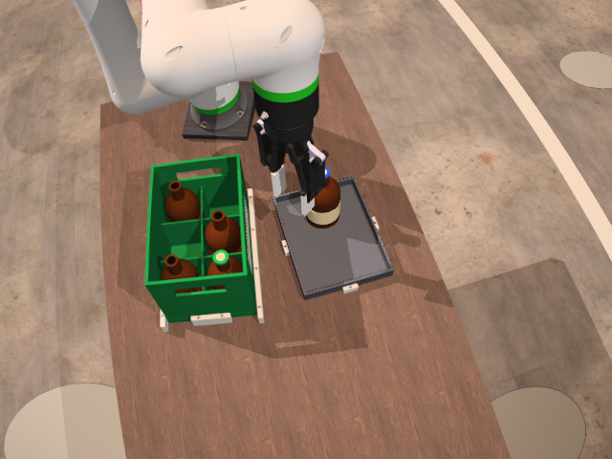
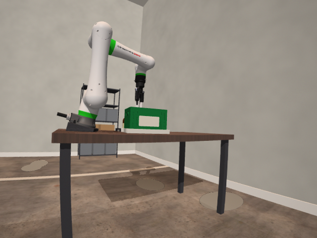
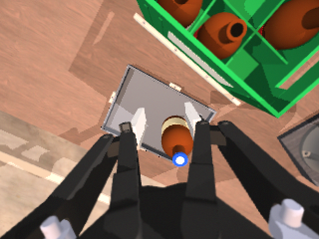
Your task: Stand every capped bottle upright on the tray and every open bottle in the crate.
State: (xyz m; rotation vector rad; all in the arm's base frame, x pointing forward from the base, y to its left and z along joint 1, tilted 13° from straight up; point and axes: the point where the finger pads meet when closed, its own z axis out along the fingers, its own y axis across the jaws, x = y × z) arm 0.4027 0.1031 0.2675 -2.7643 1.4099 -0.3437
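Note:
My gripper is open, its fingers part-way apart and empty. It hangs above the back left part of the grey tray. A brown bottle with a blue cap stands upright at the back of the tray, beyond the fingers in the top view, where a finger partly hides it. The green crate holds a green-capped bottle at front right and three open bottles: back left, middle right and front left.
The crate's back right and middle left compartments are empty. White strips run beside the crate, and small white blocks sit against the tray. The crate's high walls stand left of the tray. The robot base is behind.

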